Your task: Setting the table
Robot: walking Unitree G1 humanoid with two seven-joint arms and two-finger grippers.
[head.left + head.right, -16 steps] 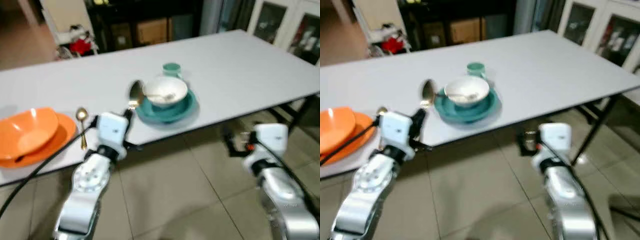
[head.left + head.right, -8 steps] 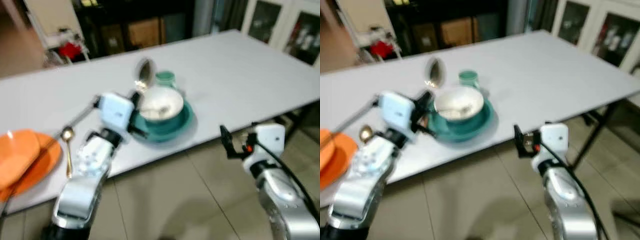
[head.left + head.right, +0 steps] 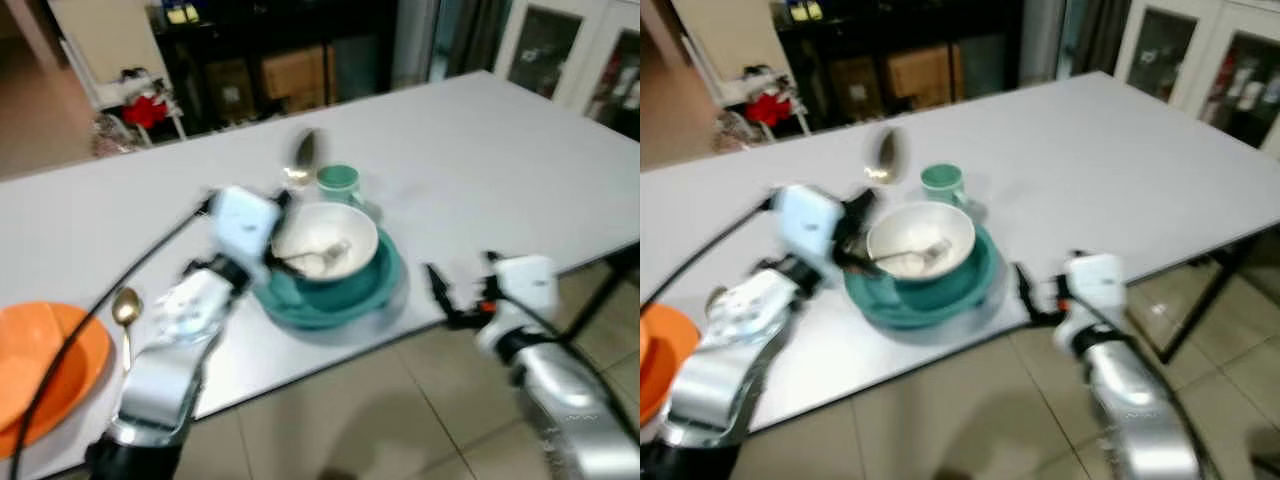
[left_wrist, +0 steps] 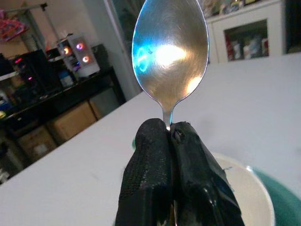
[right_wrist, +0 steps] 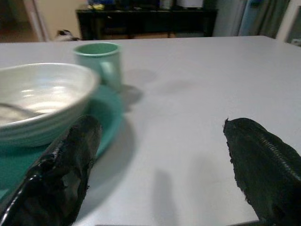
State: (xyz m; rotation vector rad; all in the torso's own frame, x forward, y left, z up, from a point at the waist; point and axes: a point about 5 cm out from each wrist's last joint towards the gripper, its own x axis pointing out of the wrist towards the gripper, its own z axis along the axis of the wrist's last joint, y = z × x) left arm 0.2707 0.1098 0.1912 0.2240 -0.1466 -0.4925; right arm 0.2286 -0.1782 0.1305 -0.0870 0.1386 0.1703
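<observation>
A: Gripping what, left end effector (image 4: 170, 134)?
B: Shiny steel spoon (image 4: 170, 52), pinched by its thin neck, bowl up, above glossy white bowl (image 3: 322, 243) on round teal plate (image 3: 335, 298).
A: Right end effector (image 5: 164, 160)?
B: Fingers apart, empty, at matte white bench (image 3: 480, 150) edge nr plate.

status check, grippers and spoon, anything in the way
Left gripper jaws shut on spoon, above white bowl. Right gripper open at table edge. Green mug close behind.

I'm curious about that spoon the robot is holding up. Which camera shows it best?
The left wrist view: the spoon is sharp, its neck pinched by the left gripper. Both eye views show it small and blurred above the white bowl.
</observation>
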